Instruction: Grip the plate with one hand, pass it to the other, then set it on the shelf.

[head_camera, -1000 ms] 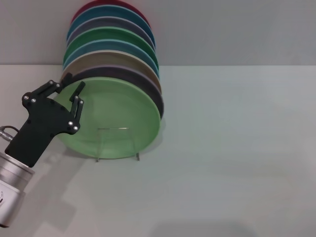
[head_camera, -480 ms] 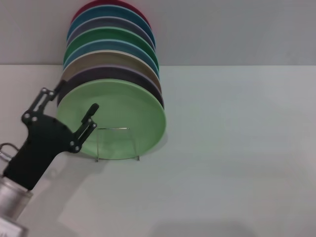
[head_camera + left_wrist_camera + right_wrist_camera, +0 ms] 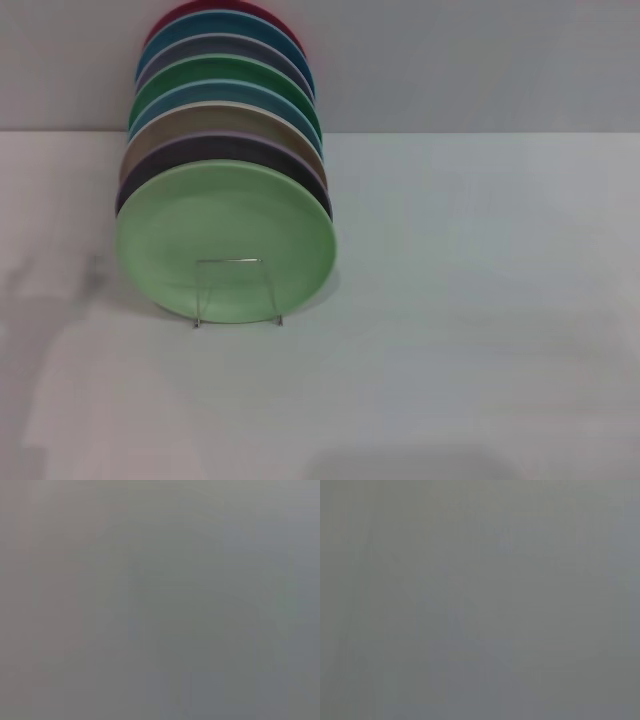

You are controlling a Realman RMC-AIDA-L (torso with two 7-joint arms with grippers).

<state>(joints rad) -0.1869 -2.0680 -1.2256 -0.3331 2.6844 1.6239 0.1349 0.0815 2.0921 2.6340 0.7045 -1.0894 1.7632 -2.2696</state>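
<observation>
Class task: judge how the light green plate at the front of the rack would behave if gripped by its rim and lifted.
The light green plate looks like matte plastic, so it is probably stiff, light and not very slippery. It stands on edge against the wire rack, so a sideways push might roll or tip it. The purple plate sits close behind, leaving little room for a finger.

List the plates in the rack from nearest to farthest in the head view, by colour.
Light mint-green plate → dark purple plate → tan plate → blue plate → darker green plate → grey-purple plate → teal-blue plate → red plate.
</observation>
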